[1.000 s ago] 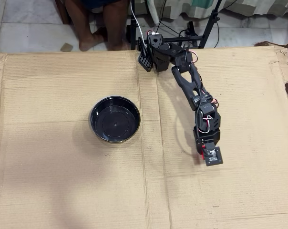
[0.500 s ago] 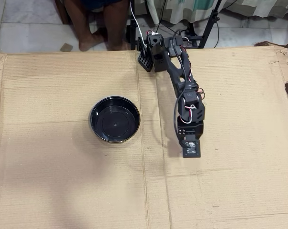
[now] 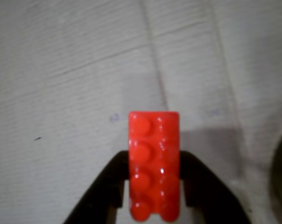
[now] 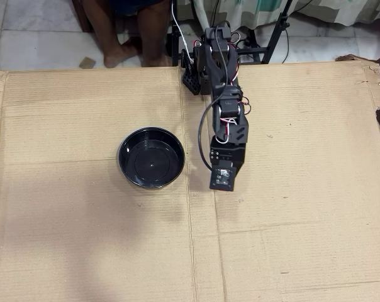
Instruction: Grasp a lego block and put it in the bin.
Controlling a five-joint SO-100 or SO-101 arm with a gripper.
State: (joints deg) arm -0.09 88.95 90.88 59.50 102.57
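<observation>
Gripper (image 3: 154, 205) fingers were clamped on the lego block (image 3: 154, 163), its long axis pointing forward above the cardboard (image 4: 83, 239), with the bin (image 4: 151, 157) seemingly just left in the overhead view.

One lego block (image 3: 154, 164), red, with eight studs in two rows. One black bin (image 4: 151, 158). One arm (image 4: 223, 107) with one gripper (image 3: 155, 205). One cardboard sheet (image 4: 83, 239). Two bare legs (image 4: 130, 28) at twelve o'clock.
</observation>
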